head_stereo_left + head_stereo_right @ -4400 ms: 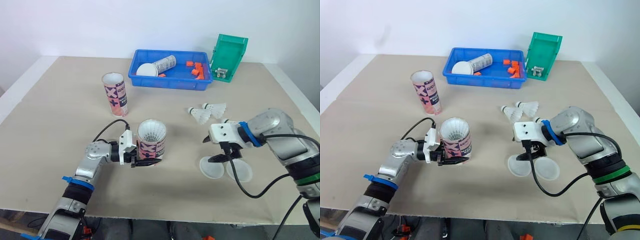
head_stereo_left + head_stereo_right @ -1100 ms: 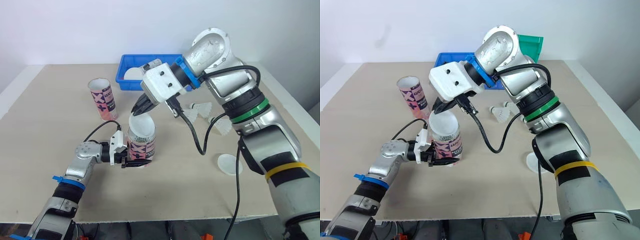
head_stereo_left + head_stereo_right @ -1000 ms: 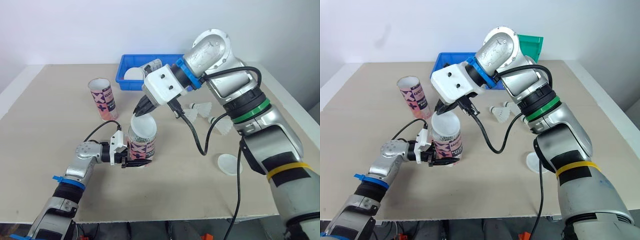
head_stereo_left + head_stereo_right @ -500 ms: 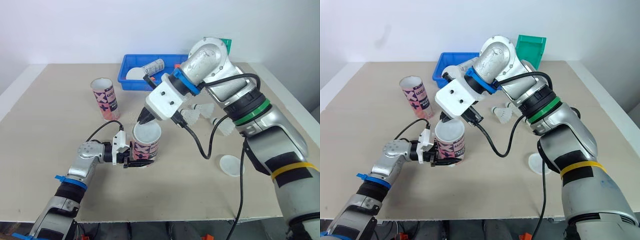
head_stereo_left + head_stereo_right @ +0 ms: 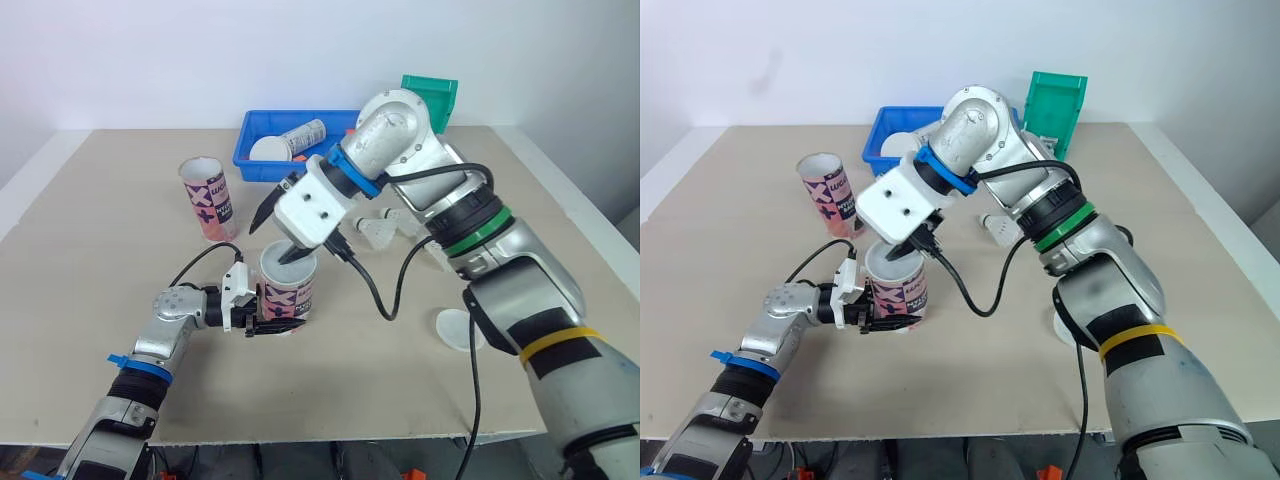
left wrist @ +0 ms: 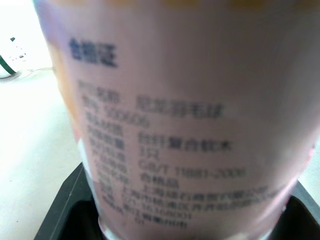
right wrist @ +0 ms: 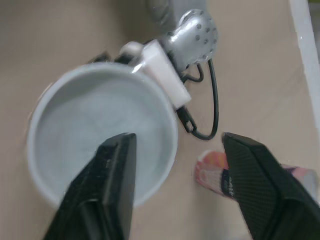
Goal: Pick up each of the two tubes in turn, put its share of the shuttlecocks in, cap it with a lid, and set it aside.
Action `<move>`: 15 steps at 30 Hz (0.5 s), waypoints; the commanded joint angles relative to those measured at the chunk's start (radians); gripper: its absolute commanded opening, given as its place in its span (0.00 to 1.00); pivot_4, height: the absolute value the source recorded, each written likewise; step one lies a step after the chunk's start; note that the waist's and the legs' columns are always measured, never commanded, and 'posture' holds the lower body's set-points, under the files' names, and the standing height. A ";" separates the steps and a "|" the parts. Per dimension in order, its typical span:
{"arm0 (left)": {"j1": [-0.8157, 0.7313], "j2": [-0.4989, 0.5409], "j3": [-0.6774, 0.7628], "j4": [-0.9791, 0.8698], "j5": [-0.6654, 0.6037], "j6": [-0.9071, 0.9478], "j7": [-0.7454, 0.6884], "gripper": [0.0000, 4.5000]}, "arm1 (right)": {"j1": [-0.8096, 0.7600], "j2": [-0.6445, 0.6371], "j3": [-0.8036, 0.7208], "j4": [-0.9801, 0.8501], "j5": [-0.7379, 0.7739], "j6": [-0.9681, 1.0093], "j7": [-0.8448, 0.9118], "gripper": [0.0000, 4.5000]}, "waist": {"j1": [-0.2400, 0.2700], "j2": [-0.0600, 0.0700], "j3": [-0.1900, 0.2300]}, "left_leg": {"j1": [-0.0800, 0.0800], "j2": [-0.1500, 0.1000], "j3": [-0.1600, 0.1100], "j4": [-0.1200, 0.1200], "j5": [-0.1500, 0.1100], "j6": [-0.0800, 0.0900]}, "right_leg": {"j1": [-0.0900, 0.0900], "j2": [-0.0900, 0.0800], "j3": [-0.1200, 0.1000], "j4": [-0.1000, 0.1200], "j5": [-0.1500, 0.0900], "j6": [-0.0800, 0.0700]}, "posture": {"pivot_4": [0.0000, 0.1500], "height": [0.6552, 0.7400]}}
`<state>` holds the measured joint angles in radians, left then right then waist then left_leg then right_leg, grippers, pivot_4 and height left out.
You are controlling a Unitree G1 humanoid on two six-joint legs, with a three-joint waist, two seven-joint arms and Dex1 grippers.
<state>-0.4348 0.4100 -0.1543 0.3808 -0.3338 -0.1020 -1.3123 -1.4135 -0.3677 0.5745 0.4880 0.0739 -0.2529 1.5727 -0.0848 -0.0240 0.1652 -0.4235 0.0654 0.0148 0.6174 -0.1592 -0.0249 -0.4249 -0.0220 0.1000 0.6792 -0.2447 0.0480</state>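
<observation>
Beige tabletop [image 5: 90, 270] — capped tube [image 5: 292, 298] gripped by left claw [image 5: 272, 326], right claw [image 7: 177, 140] spread open over its white lid [image 7: 85, 125].

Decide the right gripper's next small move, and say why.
Probably close the right gripper and keep it low, to press the lid down: its fingers stand open, so the lid is released and sits across the mouth of the tube, which the left gripper grips near its base.

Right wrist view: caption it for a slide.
Right gripper, fingers open, poised over the lid on the tube held by the left gripper.
</observation>
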 commanded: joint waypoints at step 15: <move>0.036 0.029 -0.008 0.074 0.054 0.046 0.022 0.61 | 0.084 -0.097 0.128 -0.175 0.096 0.100 0.041 0.01 | 0.000 0.000 0.000 | 0.000 0.000 -0.002 -0.001 -0.001 -0.001 | -0.001 0.000 -0.003 -0.001 0.000 -0.001 | 1.00 0.62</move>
<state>-0.4371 0.4103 -0.1495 0.3779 -0.3354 -0.1038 -1.3150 -1.3392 -0.4728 0.6719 0.3435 0.2380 -0.1152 1.5745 -0.0849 -0.0245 0.1654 -0.4239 0.0652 0.0125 0.6166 -0.1599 -0.0256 -0.4259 -0.0224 0.0975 0.6779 -0.2450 0.0473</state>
